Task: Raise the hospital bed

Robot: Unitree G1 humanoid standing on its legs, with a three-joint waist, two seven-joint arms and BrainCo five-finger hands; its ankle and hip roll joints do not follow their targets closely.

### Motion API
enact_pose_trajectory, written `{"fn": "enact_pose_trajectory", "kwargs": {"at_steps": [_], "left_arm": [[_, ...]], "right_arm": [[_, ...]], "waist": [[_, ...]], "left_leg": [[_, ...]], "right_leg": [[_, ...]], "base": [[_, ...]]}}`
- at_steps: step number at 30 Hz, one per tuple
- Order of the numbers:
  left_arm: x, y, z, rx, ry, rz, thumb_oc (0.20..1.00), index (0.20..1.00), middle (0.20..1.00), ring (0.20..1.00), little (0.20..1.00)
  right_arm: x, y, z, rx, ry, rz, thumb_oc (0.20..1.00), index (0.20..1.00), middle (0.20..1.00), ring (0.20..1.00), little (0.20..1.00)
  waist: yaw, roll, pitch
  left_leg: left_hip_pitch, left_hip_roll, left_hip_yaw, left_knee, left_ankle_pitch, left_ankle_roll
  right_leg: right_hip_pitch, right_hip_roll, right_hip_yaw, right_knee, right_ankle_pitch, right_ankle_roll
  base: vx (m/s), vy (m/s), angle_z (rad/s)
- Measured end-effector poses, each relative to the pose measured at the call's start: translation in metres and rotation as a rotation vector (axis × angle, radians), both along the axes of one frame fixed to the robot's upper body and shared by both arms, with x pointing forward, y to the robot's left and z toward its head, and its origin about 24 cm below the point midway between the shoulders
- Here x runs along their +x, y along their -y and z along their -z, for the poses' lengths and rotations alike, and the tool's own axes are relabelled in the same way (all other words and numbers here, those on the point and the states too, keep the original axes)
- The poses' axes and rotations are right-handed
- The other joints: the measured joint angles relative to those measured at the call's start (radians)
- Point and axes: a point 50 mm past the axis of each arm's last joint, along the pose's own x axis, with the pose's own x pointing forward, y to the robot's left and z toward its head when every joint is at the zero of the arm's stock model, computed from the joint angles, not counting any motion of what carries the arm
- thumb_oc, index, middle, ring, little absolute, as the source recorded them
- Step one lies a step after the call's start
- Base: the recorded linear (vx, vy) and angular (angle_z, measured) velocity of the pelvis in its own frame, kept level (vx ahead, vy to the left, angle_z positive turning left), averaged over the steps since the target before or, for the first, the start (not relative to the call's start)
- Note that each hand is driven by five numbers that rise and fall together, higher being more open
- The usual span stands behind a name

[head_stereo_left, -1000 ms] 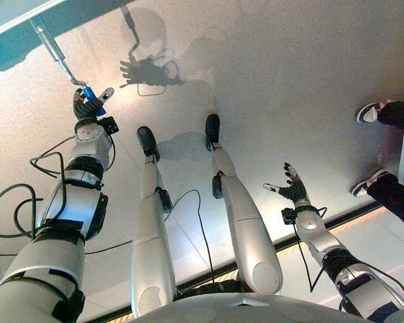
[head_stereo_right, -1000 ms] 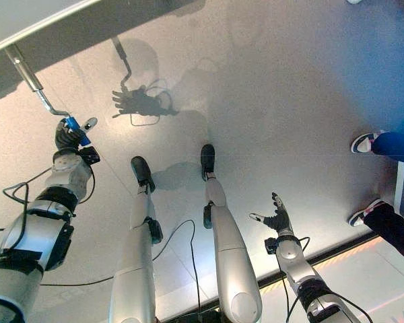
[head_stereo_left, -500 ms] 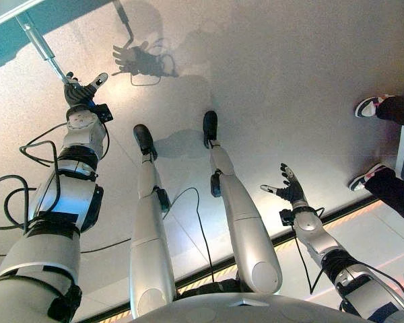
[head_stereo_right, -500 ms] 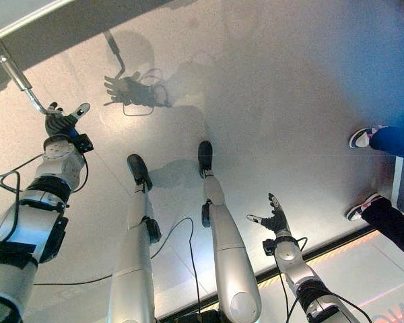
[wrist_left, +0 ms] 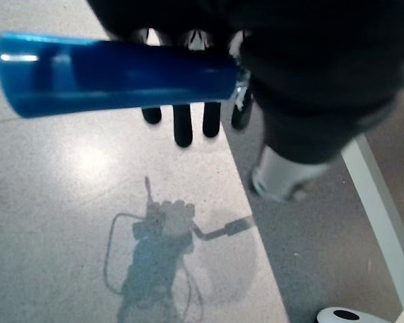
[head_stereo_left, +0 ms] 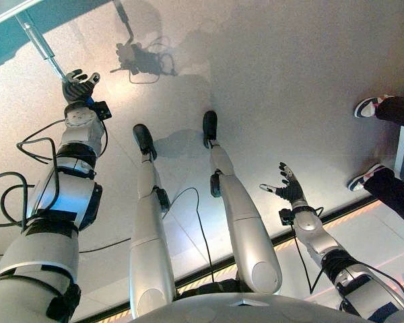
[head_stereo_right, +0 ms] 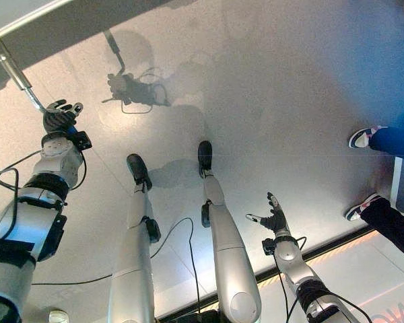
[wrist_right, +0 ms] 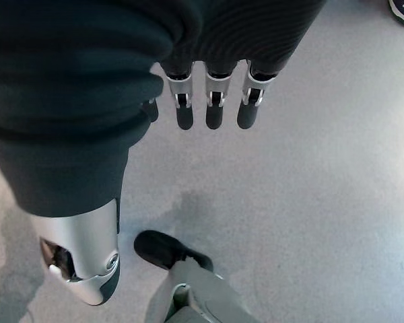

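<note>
A: Eye views first. Where's the crank?

B: Its metal rod (head_stereo_left: 40, 47) slants down from the bed frame (head_stereo_left: 13, 27) at the upper left of the floor (head_stereo_left: 276, 74). The left hand (head_stereo_left: 77, 84) is at its lower end, fingers curling over it.

A: And the right hand?

B: The right hand (head_stereo_left: 287, 188) hangs low on the robot's right, well apart from the crank, fingers spread and holding nothing. A person's shoes (head_stereo_left: 367, 108) and dark trouser legs (head_stereo_left: 397, 195) show at the right edge.

A: Left wrist view?

B: The blue handle (wrist_left: 114, 74) lies across the palm, with dark fingertips (wrist_left: 182, 131) reaching past it and the thumb (wrist_left: 289, 168) on the near side, so the hand is still closing round the handle.

A: Right wrist view?

B: Fingers (wrist_right: 214, 101) straight and relaxed over bare floor, grasping nothing.
</note>
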Motion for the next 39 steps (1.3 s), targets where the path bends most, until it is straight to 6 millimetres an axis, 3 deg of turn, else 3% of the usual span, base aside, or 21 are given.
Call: {"fn": "enact_pose_trajectory", "kwargs": {"at_steps": [26,35,39], "left_arm": [[0.001,0.003,0.004,0.005,-0.009,0.011,0.200,0.200,0.200,0.200,0.200],[0.003,0.008,0.002,0.059,-0.020,0.031,0.200,0.200,0.200,0.200,0.200],[0.000,0.002,0.004,0.052,-0.027,0.003,0.200,0.200,0.200,0.200,0.200]], "right_arm": [[0.000,-0.007,0.000,0.001,0.004,-0.035,1.000,1.000,1.000,1.000,1.000],[0.002,-0.010,-0.004,0.011,0.026,-0.046,1.000,1.000,1.000,1.000,1.000],[0.002,-0.012,-0.005,0.017,0.031,-0.049,1.000,1.000,1.000,1.000,1.000]], "waist": [[-0.022,-0.011,0.000],[-0.027,-0.012,-0.001],[-0.049,-0.012,-0.001]], "left_leg": [[-0.009,-0.001,0.007,0.000,0.000,0.000],[-0.006,-0.006,0.062,-0.002,0.000,0.002],[0.010,-0.009,0.107,-0.003,0.000,0.004]], "right_leg": [[-0.014,0.001,0.007,-0.002,0.003,0.000],[-0.051,0.003,0.077,0.000,0.030,0.006],[-0.063,0.011,0.117,-0.001,0.052,0.009]], "base": [[0.00,0.000,0.00],[-0.03,0.017,-0.13],[-0.02,0.012,-0.19]]}}
